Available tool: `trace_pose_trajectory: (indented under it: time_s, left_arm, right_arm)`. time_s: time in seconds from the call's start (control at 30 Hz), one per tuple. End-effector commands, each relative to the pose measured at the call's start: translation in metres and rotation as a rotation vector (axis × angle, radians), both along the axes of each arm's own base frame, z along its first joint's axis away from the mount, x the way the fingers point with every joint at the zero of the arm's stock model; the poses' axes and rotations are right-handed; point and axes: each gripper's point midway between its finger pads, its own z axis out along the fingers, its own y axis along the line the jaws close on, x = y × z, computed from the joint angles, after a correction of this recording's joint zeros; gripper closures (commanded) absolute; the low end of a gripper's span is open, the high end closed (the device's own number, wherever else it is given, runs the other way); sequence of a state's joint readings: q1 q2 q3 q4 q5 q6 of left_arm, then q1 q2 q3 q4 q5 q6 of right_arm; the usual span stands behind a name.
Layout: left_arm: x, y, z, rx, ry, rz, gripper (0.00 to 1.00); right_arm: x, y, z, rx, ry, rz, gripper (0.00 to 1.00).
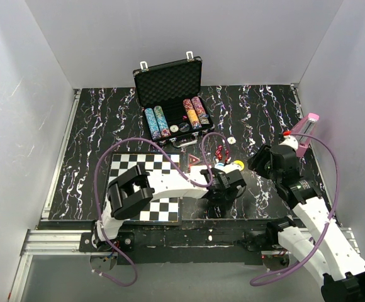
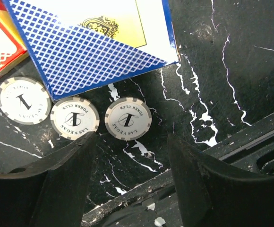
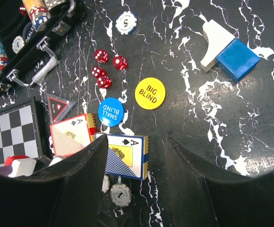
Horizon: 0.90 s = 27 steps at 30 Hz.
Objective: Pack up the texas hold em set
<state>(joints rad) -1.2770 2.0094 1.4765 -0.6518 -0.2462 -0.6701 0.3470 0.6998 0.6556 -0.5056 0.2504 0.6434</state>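
Black tabletop (image 1: 94,126) veined in white, closed in by pale walls on three sides. At the upper middle of the top view the black briefcase (image 1: 168,78) stands open, its foam-lined lid raised, with rows of coloured chips (image 1: 157,121) lying in its tray.

The rest of the set is loose on the table in front of it. In the right wrist view, four red dice (image 3: 120,62) sit in a cluster at the upper left of centre. Just below them are a yellow Big Blind button (image 3: 150,93) and a blue Small Blind button (image 3: 111,111), close together but apart. At the lower middle lies a blue-backed card deck (image 3: 127,161), with a red-backed card deck (image 3: 70,137) just to its left. A lone chip marked 5 (image 3: 126,22) lies at the top edge. In the left wrist view, three white chips (image 2: 128,118) form a row just below the blue deck's edge.

The left gripper (image 2: 131,142) is low over the table with its fingers spread and nothing between them; the rightmost white chip lies just above the gap. The right gripper (image 3: 137,142) is likewise parted and empty, the blue deck showing in the gap.

A chessboard (image 1: 132,165) lies at the lower left under the left arm. A pink metronome (image 1: 307,132) stands at the right edge. A white block (image 3: 215,45) touches a blue block (image 3: 238,59) in the upper right of the right wrist view.
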Motion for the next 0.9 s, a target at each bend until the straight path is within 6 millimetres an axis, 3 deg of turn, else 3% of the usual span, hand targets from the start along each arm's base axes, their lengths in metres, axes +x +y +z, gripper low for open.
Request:
trace_pose_trajectory:
  time_s: [0.0, 0.53, 0.87]
  left_arm:
    - [-0.004, -0.013, 0.011, -0.039, 0.01, 0.0, 0.41]
    - [-0.007, -0.015, -0.009, -0.004, 0.03, -0.015, 0.46]
    - [0.007, -0.01, -0.016, 0.049, -0.05, -0.008, 0.45]
  right_arm:
    - [0.001, 0.001, 0.0, 0.009, -0.016, 0.007, 0.41]
    - [0.0, 0.003, 0.001, 0.027, -0.027, 0.013, 0.41]
    - [-0.001, 0.004, 0.0, 0.036, -0.032, 0.015, 0.41]
